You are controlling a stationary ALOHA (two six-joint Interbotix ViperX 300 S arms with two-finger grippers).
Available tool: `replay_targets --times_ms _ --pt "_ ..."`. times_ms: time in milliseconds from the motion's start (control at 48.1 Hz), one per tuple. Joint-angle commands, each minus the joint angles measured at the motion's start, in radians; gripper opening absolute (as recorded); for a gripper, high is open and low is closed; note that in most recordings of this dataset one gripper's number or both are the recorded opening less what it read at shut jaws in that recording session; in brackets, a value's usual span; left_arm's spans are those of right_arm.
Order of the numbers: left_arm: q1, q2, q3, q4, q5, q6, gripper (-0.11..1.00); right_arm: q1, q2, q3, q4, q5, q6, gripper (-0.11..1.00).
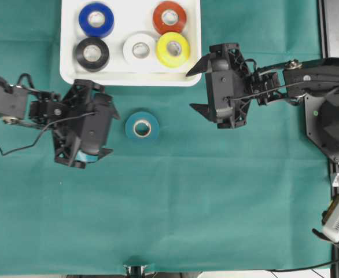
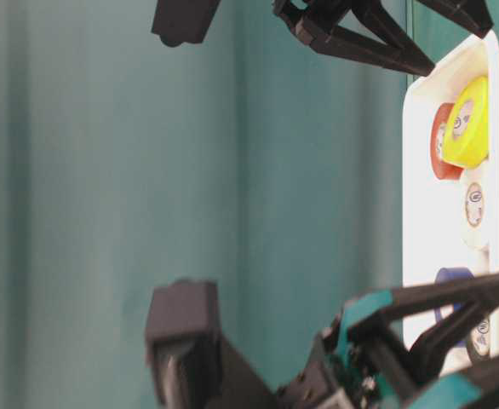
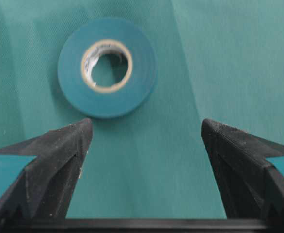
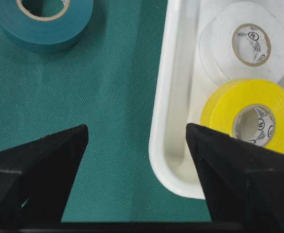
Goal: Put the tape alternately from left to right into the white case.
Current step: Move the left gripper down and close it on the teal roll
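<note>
1. Teal tape roll (image 3: 107, 74) lies flat in the upper left of the frame, pale core facing up, green cloth visible through its hole.
2. Green cloth (image 3: 219, 63) fills the whole background; faint creases run down from the top.
3. Left gripper (image 3: 147, 133) jaws stand wide apart, one black fingertip (image 3: 67, 145) at lower left, the other at lower right.
4. Roll sits just above the left fingertip, not touching it, outside the gap.
5. Nothing but cloth lies between the jaws.

Teal roll (image 1: 142, 127), white case (image 1: 129, 77) on green cloth (image 1: 204, 197).
</note>
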Motion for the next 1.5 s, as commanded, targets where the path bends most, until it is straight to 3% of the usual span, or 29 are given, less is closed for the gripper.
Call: replay_targets --times_ms 0,603,1475 --pt "-0.008 0.018 -0.054 0.002 0.002 0.003 1.00 0.002 -0.017 -0.012 0.000 -0.008 0.002 0.88" --pt "-0.040 0.176 -0.261 0.002 0.196 0.009 1.00 0.002 -0.011 0.003 0.000 -0.044 0.002 0.88" --pt "-0.008 0.255 -0.314 0.000 0.255 0.009 0.99 0.002 -0.011 0.018 0.000 -0.058 0.002 0.88"
